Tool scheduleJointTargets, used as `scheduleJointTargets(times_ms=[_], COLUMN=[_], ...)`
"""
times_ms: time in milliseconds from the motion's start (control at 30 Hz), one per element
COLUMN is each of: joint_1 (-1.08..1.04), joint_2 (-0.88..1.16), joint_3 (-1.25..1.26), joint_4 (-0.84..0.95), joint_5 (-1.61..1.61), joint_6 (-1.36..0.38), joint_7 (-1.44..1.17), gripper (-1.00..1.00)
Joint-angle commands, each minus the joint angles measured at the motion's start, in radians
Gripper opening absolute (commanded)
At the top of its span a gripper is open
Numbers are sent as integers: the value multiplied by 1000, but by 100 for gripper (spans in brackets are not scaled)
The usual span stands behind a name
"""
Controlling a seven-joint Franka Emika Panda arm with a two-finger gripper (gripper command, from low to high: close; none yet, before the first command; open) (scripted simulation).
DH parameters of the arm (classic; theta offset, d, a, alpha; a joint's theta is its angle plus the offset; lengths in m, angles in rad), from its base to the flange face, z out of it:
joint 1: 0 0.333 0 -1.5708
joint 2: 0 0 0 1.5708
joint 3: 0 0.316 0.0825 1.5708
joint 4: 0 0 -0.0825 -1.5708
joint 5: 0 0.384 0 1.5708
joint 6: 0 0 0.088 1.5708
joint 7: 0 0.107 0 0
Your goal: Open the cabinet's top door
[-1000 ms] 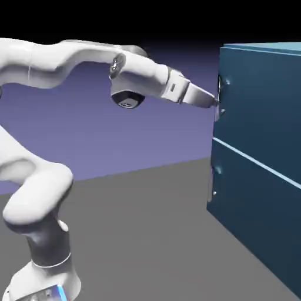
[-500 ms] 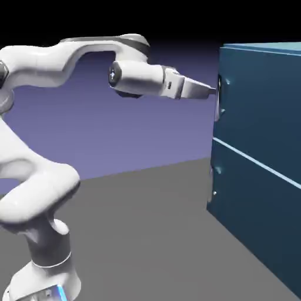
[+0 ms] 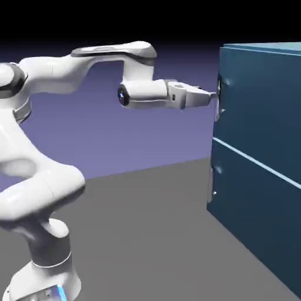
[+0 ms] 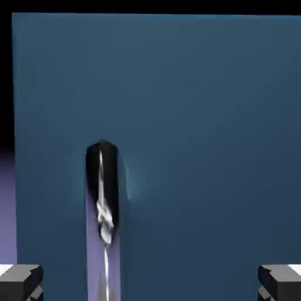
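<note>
In the exterior view, the white robot arm [image 3: 44, 194] rises behind and to the left of its gripper [image 3: 211, 94], which points roughly level to the right. The hand is open, its two fingertips [image 4: 20, 282] wide apart in the hand view, with nothing held between them. Just ahead of the hand, near its tips, is a vertical silver handle [image 3: 218, 106] on the top door [image 3: 261, 106]; whether they touch cannot be told. In the hand view, that handle lies between the fingertips, nearer the left one. The top door is closed. Right of the hand stands the dark teal-blue cabinet [image 3: 258, 48], its lower panel [image 3: 253, 217] and lower handle [image 3: 211, 184] below the hand's level.
</note>
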Motion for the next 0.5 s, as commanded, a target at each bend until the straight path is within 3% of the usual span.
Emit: scheduleJointTargets(times_ms=[0,333,367,467], joint_1=[-18,-256,-256,-184], joint_2=[-5,12,12,47], joint_3=[19,189,189,144], joint_4=[10,188,188,129], joint_5=[44,170,170,170], joint_6=[-2,-11,-11,-42], joint_7=[-30,-109,-109,-155], gripper=[100,100,-100,-100])
